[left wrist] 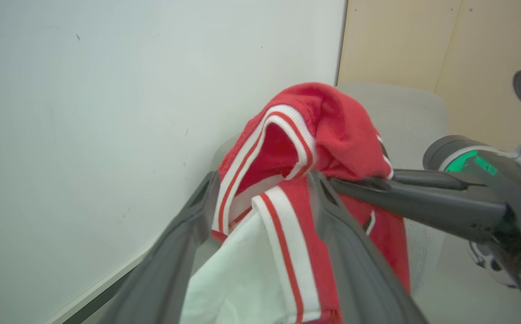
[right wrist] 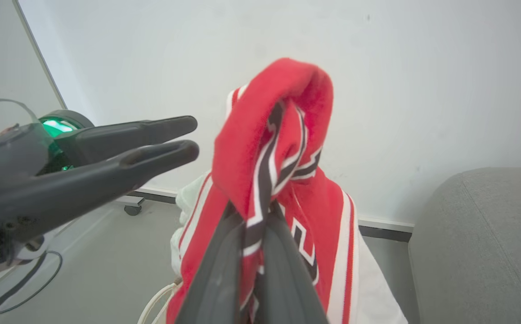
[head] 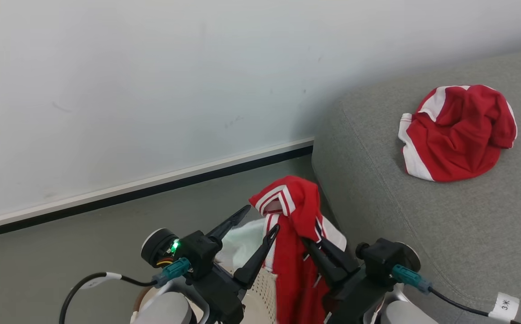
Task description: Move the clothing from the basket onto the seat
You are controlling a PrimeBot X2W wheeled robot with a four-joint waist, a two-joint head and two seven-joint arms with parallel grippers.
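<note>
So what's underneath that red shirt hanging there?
The perforated white basket and some pale fabric; the shirt hides whatever else lies inside.

head view: from high up, looking forward and down past left hand (head: 262, 218) and right hand (head: 316, 240) to seat (head: 422, 234) and wall (head: 152, 90). left wrist view: close against the red garment (left wrist: 341, 130), facing the wall. right wrist view: same garment, equally near, opposite side.

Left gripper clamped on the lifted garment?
No: in the head view the left gripper stands with fingers wide apart, while the shut right gripper holds the red garment.
</note>
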